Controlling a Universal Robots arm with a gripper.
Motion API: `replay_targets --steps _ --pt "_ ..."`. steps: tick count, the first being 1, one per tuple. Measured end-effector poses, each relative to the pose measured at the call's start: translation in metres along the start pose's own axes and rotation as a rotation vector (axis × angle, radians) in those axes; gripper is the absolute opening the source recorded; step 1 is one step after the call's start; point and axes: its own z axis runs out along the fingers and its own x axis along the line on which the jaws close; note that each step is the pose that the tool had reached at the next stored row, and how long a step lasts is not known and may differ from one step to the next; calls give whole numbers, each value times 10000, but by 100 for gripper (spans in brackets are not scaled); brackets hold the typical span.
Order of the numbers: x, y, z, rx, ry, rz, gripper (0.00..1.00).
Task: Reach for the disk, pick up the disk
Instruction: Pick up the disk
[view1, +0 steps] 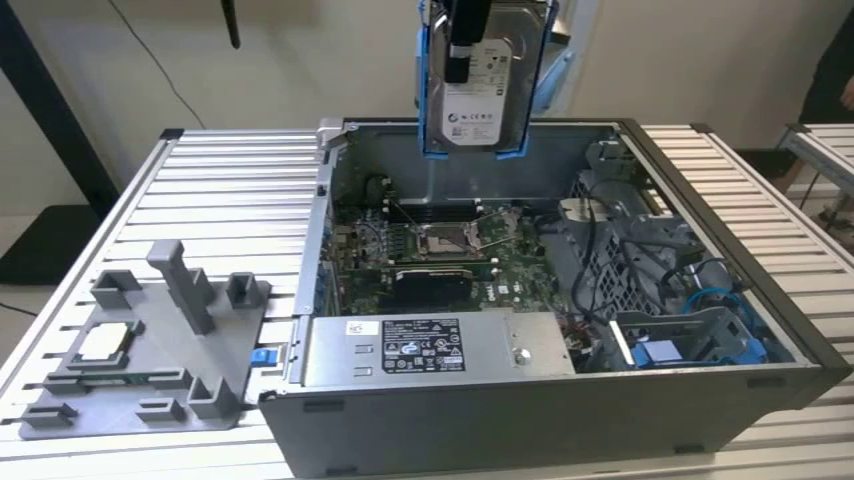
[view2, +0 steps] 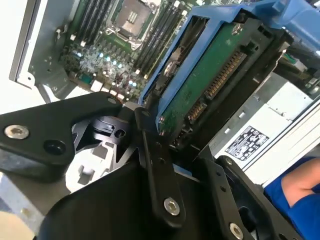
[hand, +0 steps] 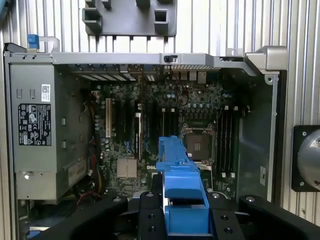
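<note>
The pincer (view1: 463, 60) is clamped on the disk (view1: 483, 100), which hangs upright in its blue frame (hand: 180, 192) well above the open computer case (view1: 747, 390). A firm, level hold matters here, keeping the disk off the case's rear wall.

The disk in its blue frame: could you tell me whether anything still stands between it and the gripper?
Nothing visible does. The gripper is shut on the disk, which hangs upright above the open computer case, apart from everything inside.
</note>
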Motion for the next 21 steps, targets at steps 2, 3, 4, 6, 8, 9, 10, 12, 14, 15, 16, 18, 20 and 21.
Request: replay_targets --steps 2,3,4,6,8,9,10,12,14,15,16,18,20,21 --pt "-1 -50 -9 0 0 -2 0" --pt "-1 -74 -12 1 -2 -1 0" --pt "-2 -98 -16 0 -1 0 0" --pt "-3 -148 -23 0 0 -1 0" --pt "-3 -192 -25 0 0 -1 0" --pt "-3 -210 -26 0 0 -1 0" --pt "-3 -222 -26 0 0 0 0" --pt "-4 -229 -26 -1 1 -1 0" --pt "-4 -230 -26 0 0 1 0" --pt "-4 -231 -26 0 0 0 0" --pt "-4 -231 -26 0 0 -1 0" --pt "-4 -232 -26 0 0 12 0" --pt "-4 -237 -24 0 -1 104 0" --pt "-4 -239 -24 -1 -1 163 0"
